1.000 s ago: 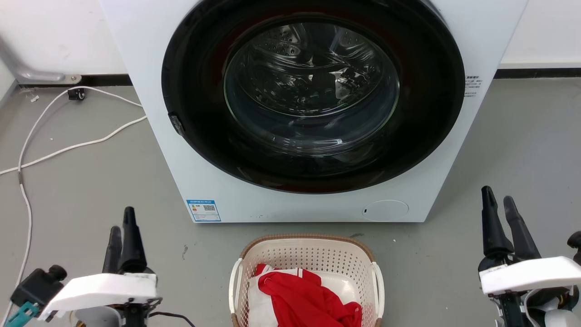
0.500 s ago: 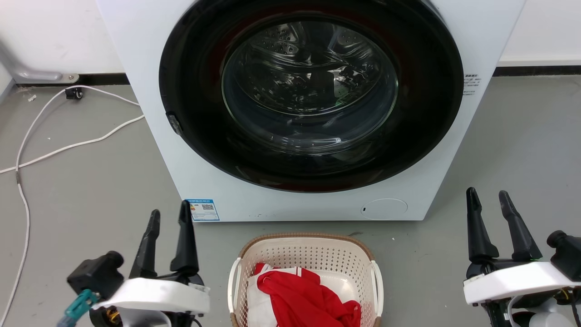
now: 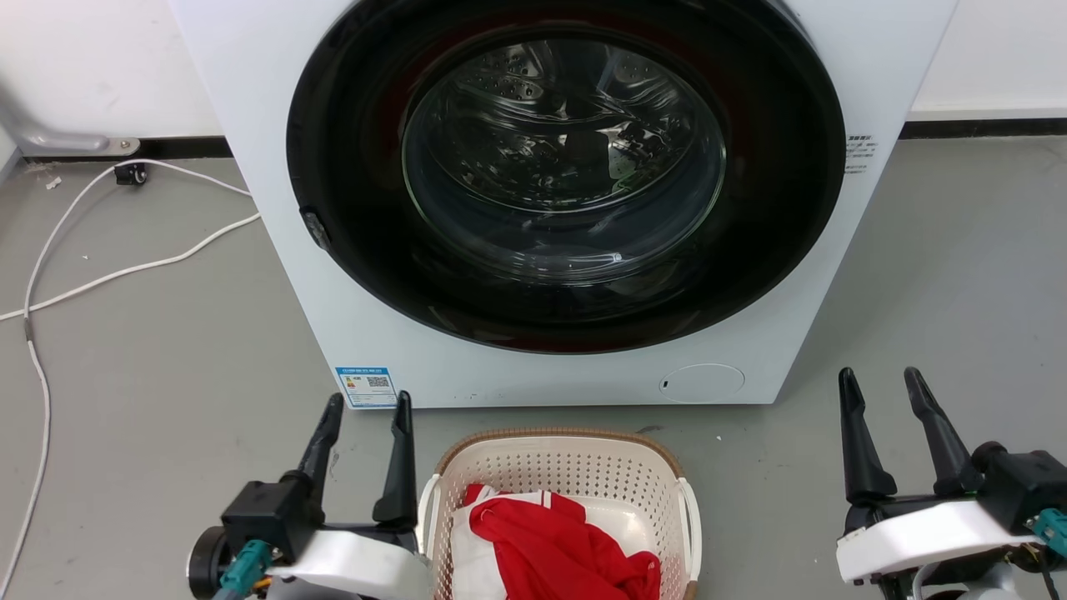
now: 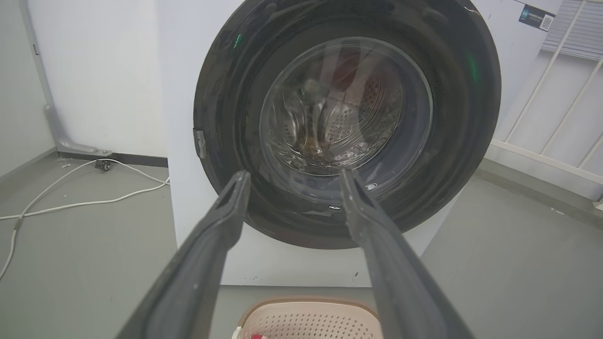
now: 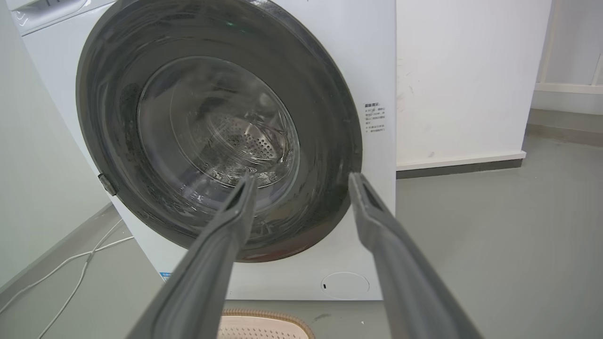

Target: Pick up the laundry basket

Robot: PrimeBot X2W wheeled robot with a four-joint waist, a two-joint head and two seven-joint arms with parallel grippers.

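Fingers (image 3: pixel 400 458) of left gripper (image 3: pixel 368 402) spreading wide, gripping nothing, hanging just beside left handle (image 3: pixel 426 521) of laundry basket (image 3: pixel 567 475); touching or not, unclear. Right gripper (image 3: pixel 879 377) likewise gaping empty, with basket well off to its left, bare floor (image 3: pixel 959 292) lying around it. Washing machine (image 3: pixel 375 350) standing close ahead of both; red cloth (image 3: pixel 558 542) lying inside basket.

Bright even light here, soft shadows. The door glass (image 3: pixel 563 158) glares at 5 o'clock, and my wrist views warp at the edges.
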